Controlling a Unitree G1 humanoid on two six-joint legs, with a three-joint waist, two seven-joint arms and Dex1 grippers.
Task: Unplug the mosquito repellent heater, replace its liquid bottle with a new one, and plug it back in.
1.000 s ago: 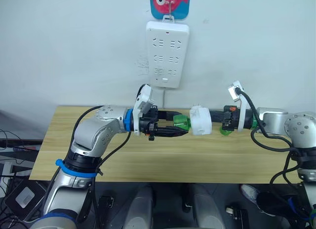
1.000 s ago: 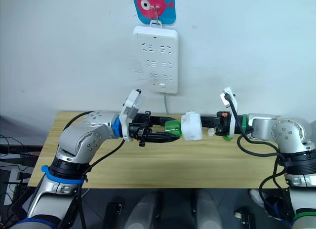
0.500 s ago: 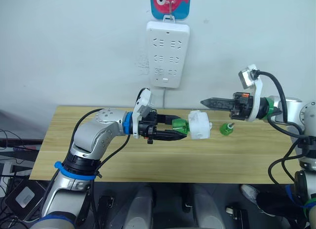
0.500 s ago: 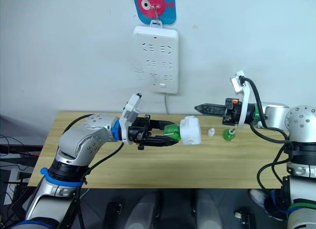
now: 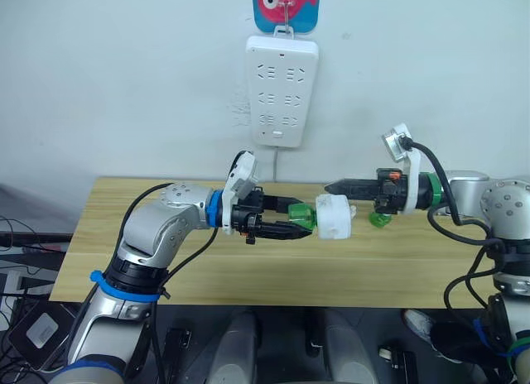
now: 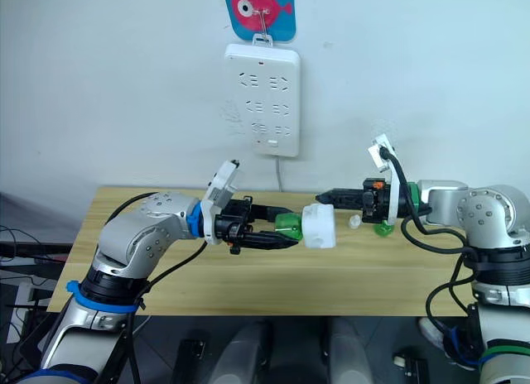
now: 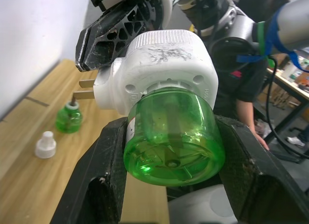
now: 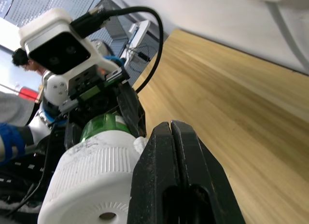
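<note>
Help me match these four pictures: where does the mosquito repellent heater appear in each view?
Left eye view: mosquito repellent heater at centre, above the table, between both hands.
Right eye view: centre, same spot.
Left wrist view: upper centre, on the green bottle.
Right wrist view: lower left.
Shared landmark: the green bottle held by the left hand.

No readable text, labels or numbers can be made out.

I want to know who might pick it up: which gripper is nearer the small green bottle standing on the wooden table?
Right. The right gripper hangs just beside the small green bottle, toward the robot's left of it; the left gripper is farther off, shut on the heater's green bottle.
</note>
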